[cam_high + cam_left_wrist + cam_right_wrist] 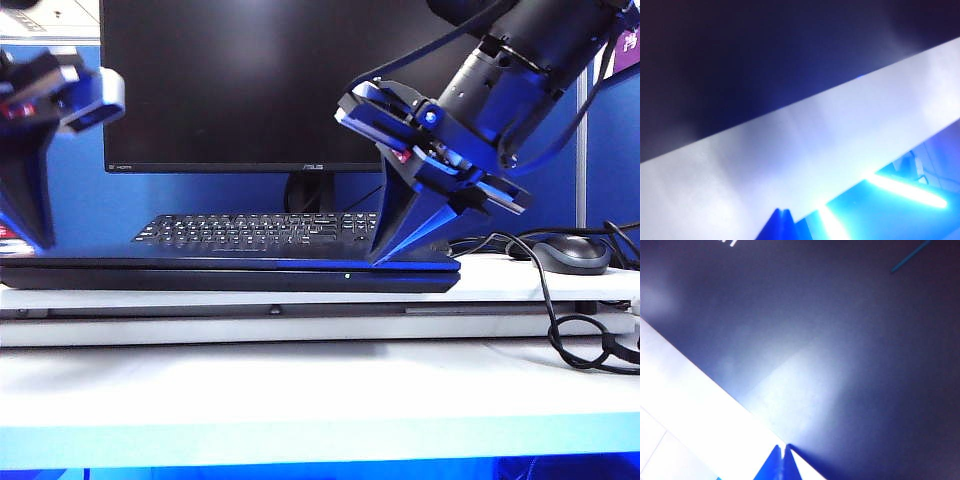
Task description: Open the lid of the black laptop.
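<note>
White desk (300,380) bears the black laptop (230,275); both grippers' (385,255) (30,245) jaws together, only the right's at its lid's edge.

The left gripper (40,240) is cut off by the exterior view's left edge; only part of its blue fingers is shown, and its tips are lost in shadow in front of the laptop (230,273). The upper right arm is cropped by the top edge. The monitor (240,85) is cropped at the top, its stand partly hidden behind the keyboard (255,229). The mouse (570,254) is partly masked by cables. In both wrist views the surfaces are blurred; only the fingertips (780,225) (782,465) are seen at the edge. White lettering (727,242) on the lid (840,340) is cropped and unreadable.
</note>
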